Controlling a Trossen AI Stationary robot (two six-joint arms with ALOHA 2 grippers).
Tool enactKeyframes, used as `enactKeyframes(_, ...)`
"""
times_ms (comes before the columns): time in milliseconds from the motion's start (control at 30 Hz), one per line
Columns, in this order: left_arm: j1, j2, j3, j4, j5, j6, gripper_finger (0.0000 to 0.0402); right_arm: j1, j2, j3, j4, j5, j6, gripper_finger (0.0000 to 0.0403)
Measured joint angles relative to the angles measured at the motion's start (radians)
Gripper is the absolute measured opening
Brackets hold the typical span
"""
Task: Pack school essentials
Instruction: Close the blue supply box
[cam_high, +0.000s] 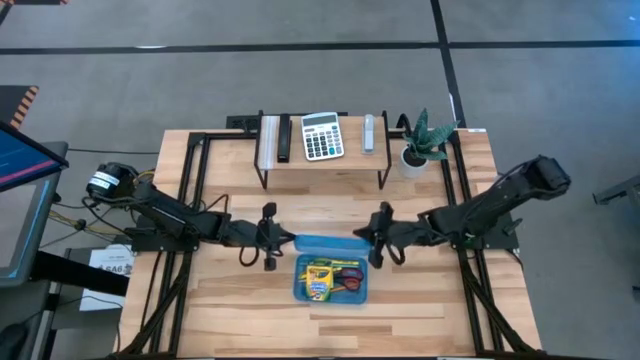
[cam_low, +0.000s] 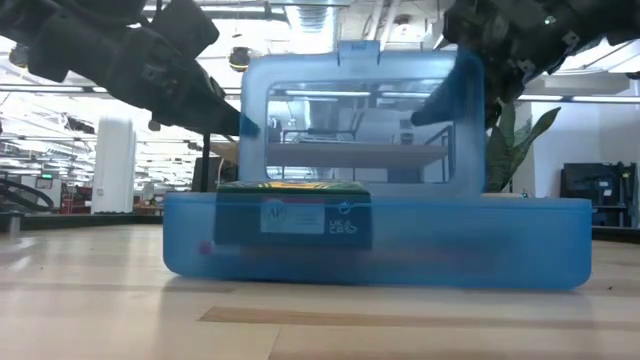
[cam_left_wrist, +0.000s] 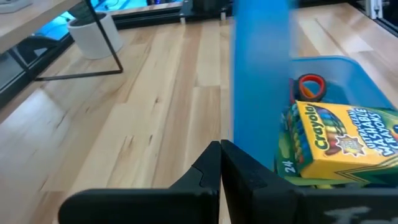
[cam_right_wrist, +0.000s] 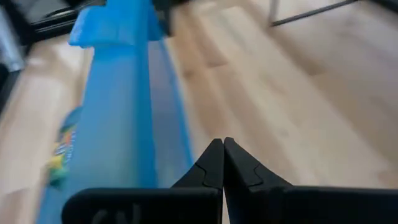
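A translucent blue case (cam_high: 331, 280) sits on the wooden table (cam_high: 230, 310) near its centre, its lid (cam_high: 325, 243) standing raised along the 12 o'clock edge of the tray. Inside lies the yellow-green crayon box (cam_high: 318, 279) toward 9 o'clock, with the red-handled scissors (cam_high: 349, 278) beside it toward 3 o'clock.

The left gripper (cam_high: 268, 240) sits at the lid's 9 o'clock end, its fingers pressed together; in its wrist view the tips (cam_left_wrist: 219, 163) meet right against the lid's blue edge, though whether they pinch it cannot be told. The right gripper (cam_high: 380, 237) is at the lid's 3 o'clock end, fingers likewise brought together, the tips (cam_right_wrist: 222, 158) just beside the lid's rim.

From table height the lid (cam_low: 362, 120) stands upright above the tray (cam_low: 375, 240), both arms reaching to its upper corners.

At the table's 12 o'clock edge a small shelf (cam_high: 322, 160) carries a grey-white calculator (cam_high: 322, 136), with a small potted plant (cam_high: 420, 145) just to its 3 o'clock side
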Motion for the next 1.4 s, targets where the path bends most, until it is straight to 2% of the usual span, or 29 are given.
enactKeyframes(100,-0.010,0.000,0.000,0.001,0.000,-0.001,0.0000,0.034,0.036,0.000,0.067,-0.032,-0.001,0.0016)
enactKeyframes(433,-0.018,-0.009,0.002,0.005,-0.035,-0.034,0.0000,0.139,0.161,0.000,0.198,-0.035,0.030,0.0016)
enactKeyframes(600,-0.024,-0.010,0.040,0.006,0.017,-0.069,0.0000,0.177,0.236,0.000,0.246,-0.035,0.077,0.0016)
enactKeyframes(733,-0.068,-0.010,0.071,0.017,0.083,-0.104,0.0000,0.199,0.286,0.000,0.292,-0.054,0.105,0.0016)
enactKeyframes(900,-0.164,0.013,0.084,0.071,0.080,-0.143,0.0000,0.225,0.331,0.000,0.354,-0.057,0.114,0.0016)
enactKeyframes(1100,-0.259,0.141,0.084,0.200,0.037,-0.199,0.0000,0.254,0.346,0.000,0.414,-0.057,0.114,0.0016)
enactKeyframes(1400,-0.283,0.358,0.084,0.397,0.026,-0.265,0.0000,0.314,0.346,0.000,0.441,-0.057,0.114,0.0016)
